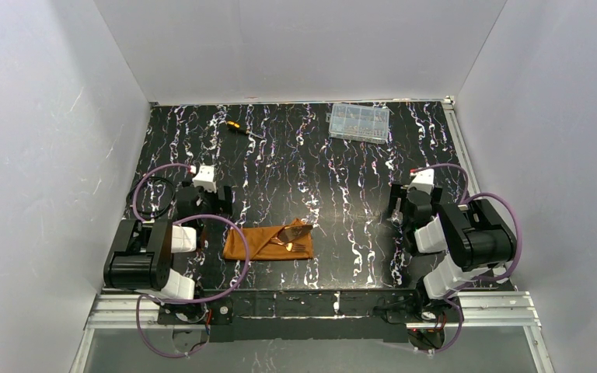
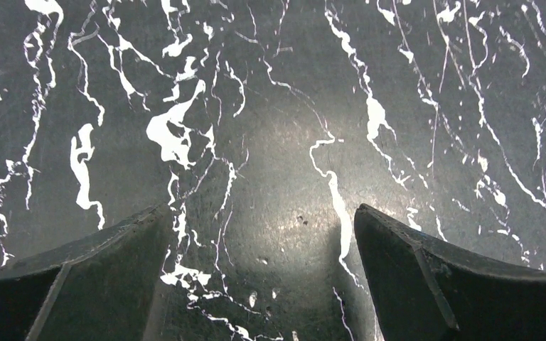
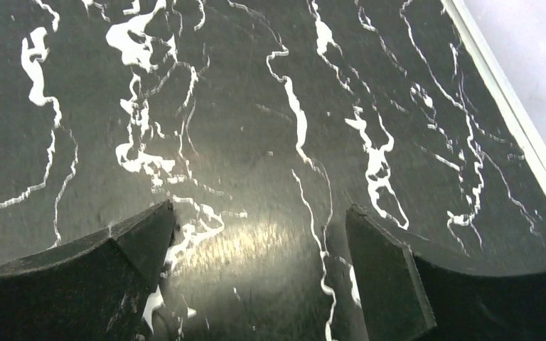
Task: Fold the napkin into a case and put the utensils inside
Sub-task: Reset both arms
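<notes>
The rust-orange napkin [image 1: 260, 243] lies folded as a narrow flat case near the table's front edge, between the two arms. Copper-coloured utensils [image 1: 291, 237] stick out of its right end, a fork among them. My left gripper [image 1: 204, 203] hovers over bare table to the left of the case; in the left wrist view [image 2: 263, 213] it is open and empty. My right gripper [image 1: 404, 203] is far to the right of the case; in the right wrist view [image 3: 259, 209] it is open and empty. Neither wrist view shows the cloth or the utensils.
A clear plastic compartment box [image 1: 359, 122] sits at the back right. A yellow-and-black screwdriver [image 1: 239, 128] lies at the back left. The table [image 1: 319, 179] is black with white veins, walled by white panels. Its right edge rail shows in the right wrist view [image 3: 519, 121].
</notes>
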You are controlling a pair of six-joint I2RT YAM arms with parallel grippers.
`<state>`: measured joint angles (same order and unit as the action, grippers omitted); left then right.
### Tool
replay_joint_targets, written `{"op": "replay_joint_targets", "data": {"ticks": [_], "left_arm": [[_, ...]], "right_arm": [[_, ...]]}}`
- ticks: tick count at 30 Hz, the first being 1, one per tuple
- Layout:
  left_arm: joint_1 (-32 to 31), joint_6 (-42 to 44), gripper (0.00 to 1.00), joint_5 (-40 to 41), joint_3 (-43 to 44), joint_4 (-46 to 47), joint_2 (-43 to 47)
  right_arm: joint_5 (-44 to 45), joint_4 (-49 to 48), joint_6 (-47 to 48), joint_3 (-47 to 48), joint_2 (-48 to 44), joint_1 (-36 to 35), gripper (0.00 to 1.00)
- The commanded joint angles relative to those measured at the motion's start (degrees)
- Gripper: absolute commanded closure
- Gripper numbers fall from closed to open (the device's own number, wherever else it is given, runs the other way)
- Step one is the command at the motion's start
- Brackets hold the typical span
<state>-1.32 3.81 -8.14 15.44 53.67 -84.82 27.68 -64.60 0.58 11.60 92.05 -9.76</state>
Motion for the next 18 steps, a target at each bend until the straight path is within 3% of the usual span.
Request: {"op": "replay_joint_targets", "data": {"ticks": [1, 7, 18], "left_arm": [[0.2, -0.9, 0.02, 1.9, 0.1, 6.2, 0.5], [0.2, -2.9, 0.02, 7.0, 1.2, 5.0, -0.1], [0.3, -3.3, 0.02, 6.9, 2.3, 3.2, -0.3]], "right_arm": [[-2.8, -1.8, -0.1, 4.4, 0.1, 2.2, 0.01], [-2.7, -4.4, 0.1, 3.4, 0.3, 2.4, 0.01], [-2.8, -4.3, 0.1, 3.4, 0.3, 2.5, 0.01]]}}
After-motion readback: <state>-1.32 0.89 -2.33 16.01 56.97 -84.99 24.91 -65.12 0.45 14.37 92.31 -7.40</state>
